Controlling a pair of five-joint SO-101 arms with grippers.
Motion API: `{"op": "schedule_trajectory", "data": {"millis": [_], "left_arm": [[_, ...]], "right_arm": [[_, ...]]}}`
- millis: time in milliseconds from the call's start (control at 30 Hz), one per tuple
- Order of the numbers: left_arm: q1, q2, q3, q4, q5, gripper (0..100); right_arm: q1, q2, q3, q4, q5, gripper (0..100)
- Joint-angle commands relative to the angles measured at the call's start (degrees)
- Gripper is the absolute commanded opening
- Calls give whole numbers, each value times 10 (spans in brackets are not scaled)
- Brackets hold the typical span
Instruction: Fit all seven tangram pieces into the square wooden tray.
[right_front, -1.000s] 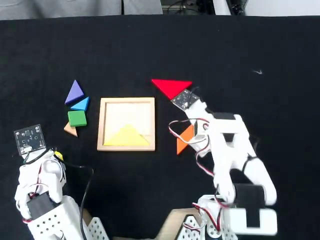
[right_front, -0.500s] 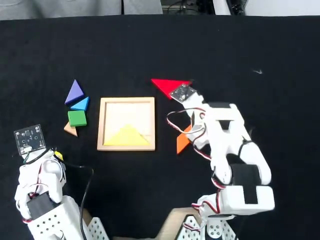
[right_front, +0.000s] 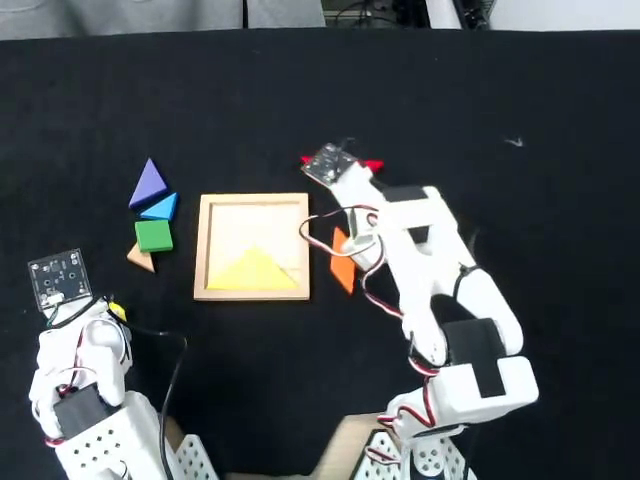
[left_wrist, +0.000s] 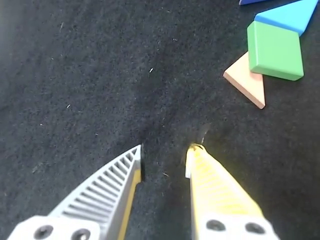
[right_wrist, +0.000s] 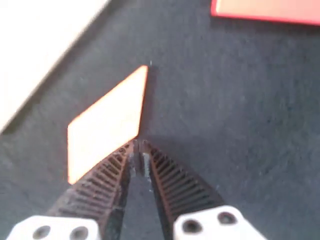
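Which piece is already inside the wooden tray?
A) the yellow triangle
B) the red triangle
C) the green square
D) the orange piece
A: the yellow triangle lies inside the wooden tray, along the side nearest the arms.

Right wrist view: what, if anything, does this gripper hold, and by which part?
Nothing. The right gripper is shut, its tips beside the orange parallelogram, not around it.

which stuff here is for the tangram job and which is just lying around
Job: wooden tray, yellow triangle inside it, orange parallelogram, red triangle, purple triangle, blue piece, green square, tan triangle.
Lying about: white speck on the black cloth, brown board at the near edge.
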Motion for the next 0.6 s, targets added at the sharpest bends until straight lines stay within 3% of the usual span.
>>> {"op": "schedule_trajectory", "data": {"millis": [0, 300, 567], "left_arm": [[1, -4, 4, -8, -6, 160], [1, -4, 4, -8, -6, 160], [1, -4, 4, -8, -6, 160]], "right_arm": [[-20, 0, -31, -11, -4, 11], [-60, -21, -43, 29, -9, 11], [-79, -160, 7, 69, -156, 11]]}}
